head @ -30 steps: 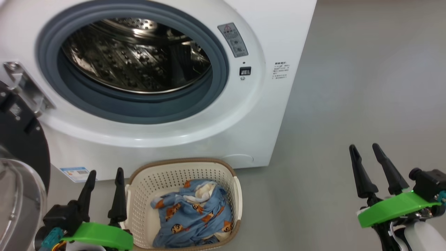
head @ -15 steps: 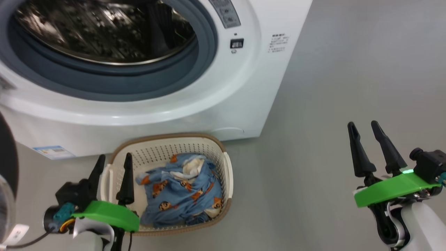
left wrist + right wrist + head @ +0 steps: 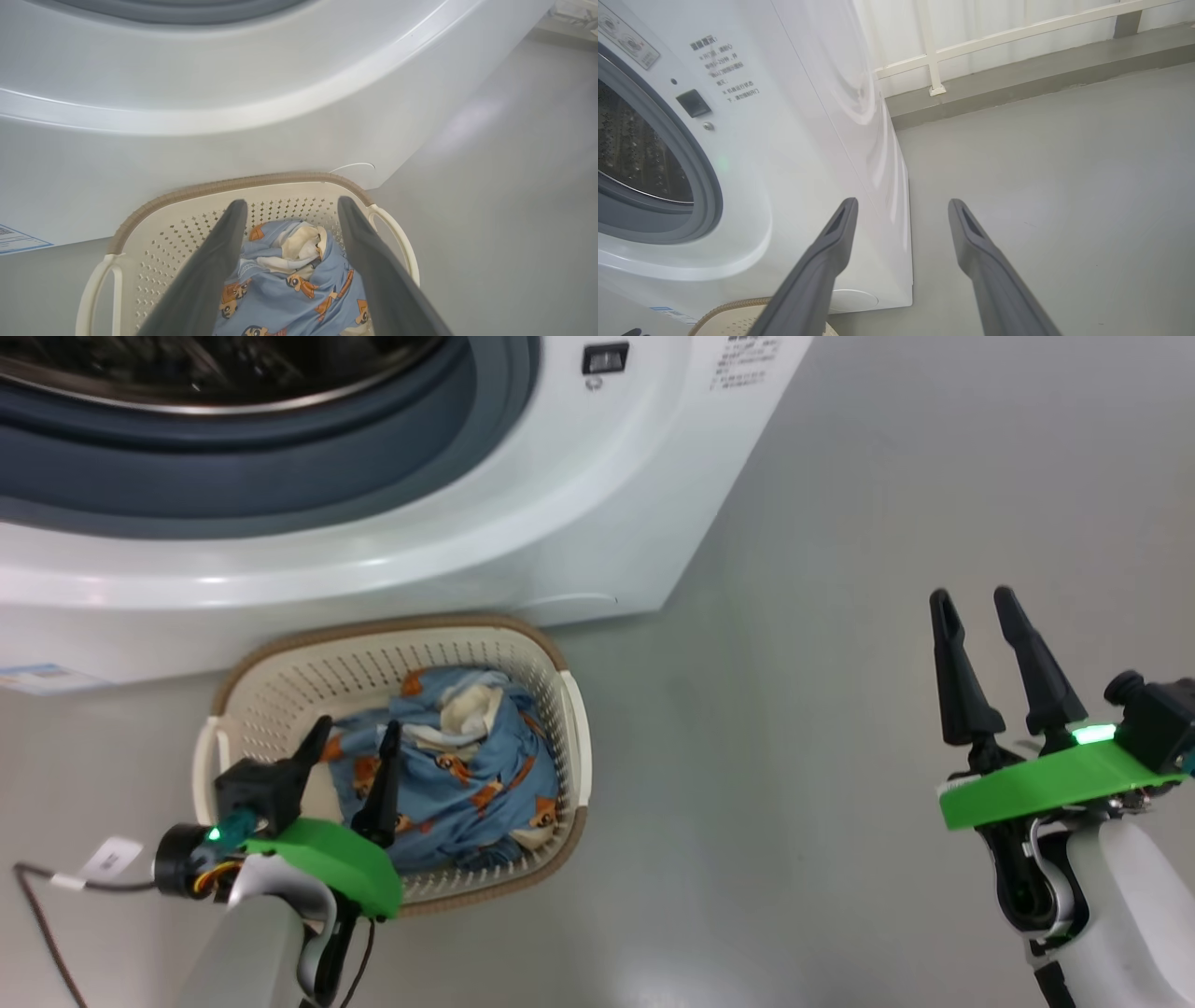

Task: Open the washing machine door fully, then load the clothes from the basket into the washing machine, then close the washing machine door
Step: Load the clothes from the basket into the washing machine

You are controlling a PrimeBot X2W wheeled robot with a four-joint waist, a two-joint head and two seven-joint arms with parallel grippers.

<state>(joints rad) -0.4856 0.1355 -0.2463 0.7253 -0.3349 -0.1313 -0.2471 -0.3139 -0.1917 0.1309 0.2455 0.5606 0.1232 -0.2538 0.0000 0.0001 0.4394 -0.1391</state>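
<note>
Grey floor: spread left fingers now hang over clothes in the basket; right fingers spread.

Finding: a laundry area, plain and utilitarian. Before me stands a white front-loading washing machine, its grey door gasket exposed, with printed notices on its face. A cream perforated basket sits on the floor just in front of it, holding blue printed clothes. The floor is smooth, bare grey. Behind the machine I note a raised grey ledge carrying a white rail against a pale backing. Home or test room: I cannot tell.
</note>
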